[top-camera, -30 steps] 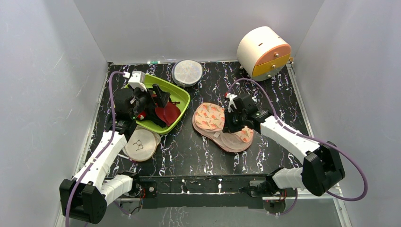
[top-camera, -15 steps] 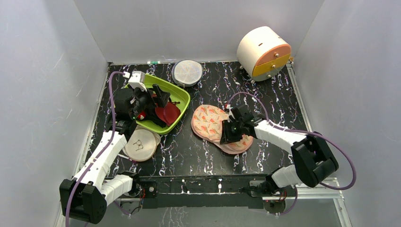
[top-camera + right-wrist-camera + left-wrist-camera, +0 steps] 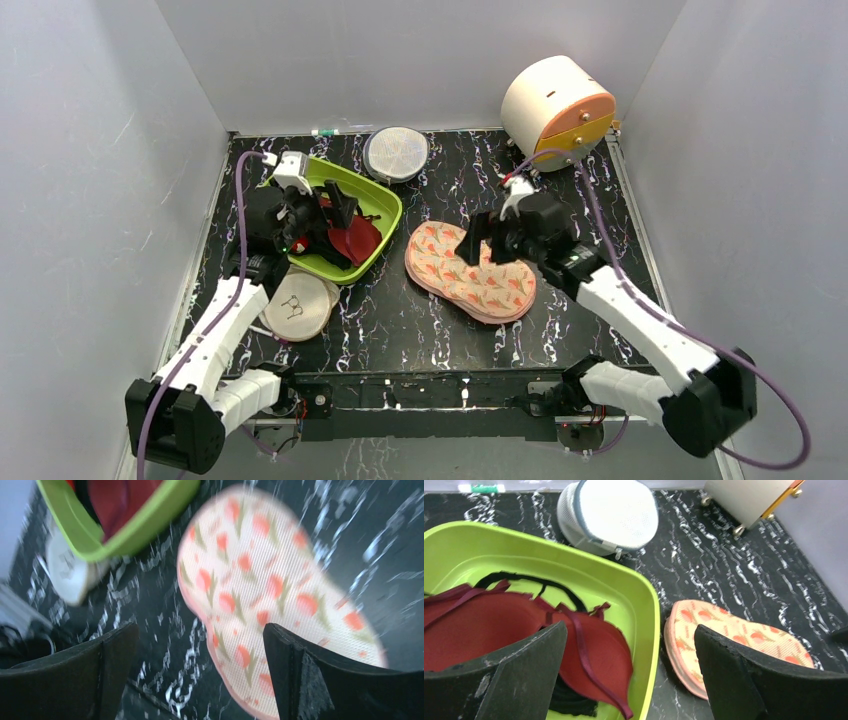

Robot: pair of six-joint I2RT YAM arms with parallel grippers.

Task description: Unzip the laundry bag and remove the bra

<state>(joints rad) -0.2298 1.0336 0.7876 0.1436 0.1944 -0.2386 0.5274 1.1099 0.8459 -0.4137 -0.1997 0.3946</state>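
The laundry bag (image 3: 470, 275) lies flat on the black marbled table with its printed side up, and its lid is down. It also shows in the left wrist view as laundry bag (image 3: 734, 635) and in the right wrist view as laundry bag (image 3: 265, 590). My right gripper (image 3: 483, 245) hovers open well above the bag's middle, right gripper (image 3: 200, 627) holding nothing. The maroon bra (image 3: 355, 240) rests in the green tub (image 3: 385, 205), cups up, bra (image 3: 589, 645). My left gripper (image 3: 335, 212) hangs open over the tub, left gripper (image 3: 629, 630) empty.
A black garment (image 3: 519, 577) lies under the bra in the tub. A round grey mesh disc (image 3: 396, 152) stands at the back. A cream disc (image 3: 297, 305) lies by the tub's front. A white drum with an orange face (image 3: 555, 105) is at the back right.
My right gripper opened and let go of the bag's upper flap, which dropped shut over the pale inside. That gripper then rose and drew back. The left arm stayed still.
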